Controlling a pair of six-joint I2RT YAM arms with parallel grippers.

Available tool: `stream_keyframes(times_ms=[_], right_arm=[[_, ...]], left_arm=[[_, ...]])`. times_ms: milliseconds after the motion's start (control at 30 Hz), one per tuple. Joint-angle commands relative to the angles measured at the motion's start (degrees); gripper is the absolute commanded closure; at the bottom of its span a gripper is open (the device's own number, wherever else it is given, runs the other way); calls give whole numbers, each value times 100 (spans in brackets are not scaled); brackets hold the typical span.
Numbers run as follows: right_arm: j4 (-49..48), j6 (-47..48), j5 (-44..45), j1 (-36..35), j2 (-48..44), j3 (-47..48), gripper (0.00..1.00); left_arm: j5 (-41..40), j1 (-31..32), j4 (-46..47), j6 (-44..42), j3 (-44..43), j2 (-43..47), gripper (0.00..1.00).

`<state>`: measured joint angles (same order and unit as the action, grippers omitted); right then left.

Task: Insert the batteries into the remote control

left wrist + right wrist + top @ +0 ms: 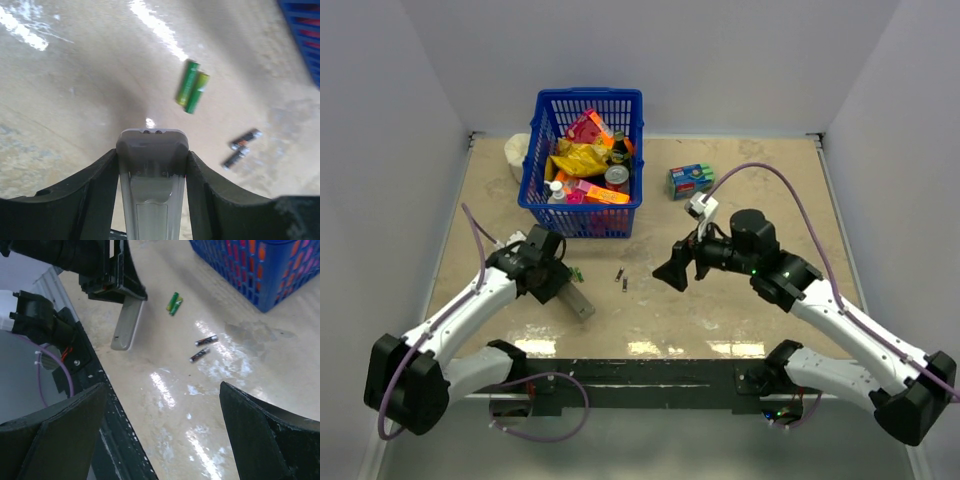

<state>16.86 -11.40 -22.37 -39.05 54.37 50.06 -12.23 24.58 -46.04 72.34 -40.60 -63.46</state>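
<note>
My left gripper [558,285] is shut on the grey remote control [579,301], whose free end points toward the near table edge; it fills the left wrist view [152,175] between both black fingers [95,200] and shows in the right wrist view [127,325]. Two dark batteries [622,279] lie on the table right of the remote, also in the left wrist view [242,147] and the right wrist view [204,347]. My right gripper [674,272] is open and empty, hovering right of the batteries; its fingers [260,435] frame bare table.
A bright-green pair of sticks [192,92] lies near the left gripper [174,303]. A blue basket [535,190] full of packets stands at the back. A blue-green box [691,180] lies at the back right. A white lump [516,152] sits left of the basket.
</note>
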Motion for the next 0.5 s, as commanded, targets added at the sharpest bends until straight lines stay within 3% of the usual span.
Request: stream_keyframes(times_ms=[0,200,467], right_arm=[[-1140,-766,230,-803,197,-207,2],[-2476,-1495,1049,-1832,487,-734,2],[-3486,-2120,1964,-2221,794,-1139,2]], left_arm=[[369,82,33,500,-457,501,83],[713,293,551,1343,-563,1011,83],[626,794,1140,1906,-818,1055,86]])
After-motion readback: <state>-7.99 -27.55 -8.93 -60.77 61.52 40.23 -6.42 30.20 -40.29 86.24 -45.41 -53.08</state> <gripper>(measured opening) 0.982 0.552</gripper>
